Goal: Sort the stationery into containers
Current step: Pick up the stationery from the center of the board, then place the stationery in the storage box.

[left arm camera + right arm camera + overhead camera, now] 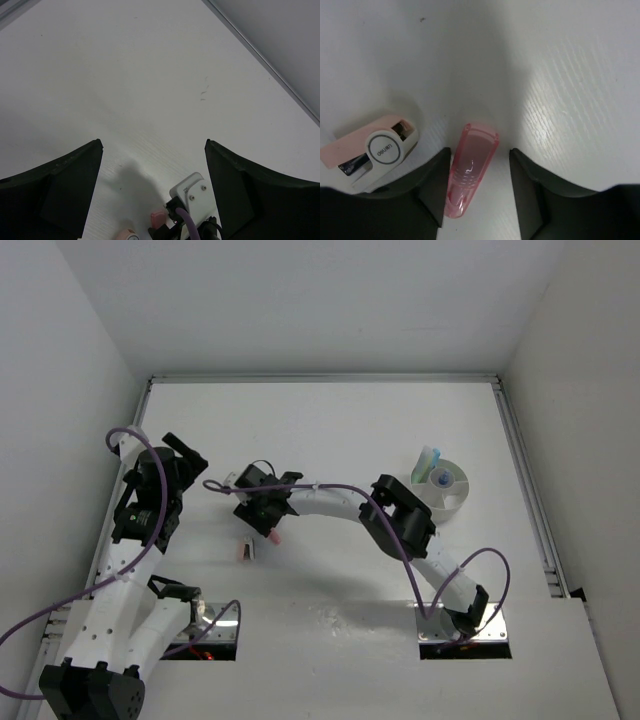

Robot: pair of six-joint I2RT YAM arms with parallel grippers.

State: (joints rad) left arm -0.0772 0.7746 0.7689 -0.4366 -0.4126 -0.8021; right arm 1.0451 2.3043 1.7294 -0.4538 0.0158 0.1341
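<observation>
A white table (330, 430) is sitting inside plain white walls. Near its left middle, the right claw (480, 159) is hanging over a pink stick (470, 172) with one finger on each side. The stick is touching one finger and a thin gap is showing by the other, so I cannot tell if the claw is squeezing it. The stick is looking like smooth, see-through plastic: light, hard and probably slippery, so it is best pinched across its wide middle, not at its thin end. Just beside it, a pink and white stapler is lying on the table. The left claw (154, 145) is hanging with its fingers wide apart and nothing between them. Well apart from all this, over on the right, the round white tub (455, 502) is holding two things — a bottle (443, 479) with a blue cap, and a greenish stick (428, 460) standing up at its back edge.
</observation>
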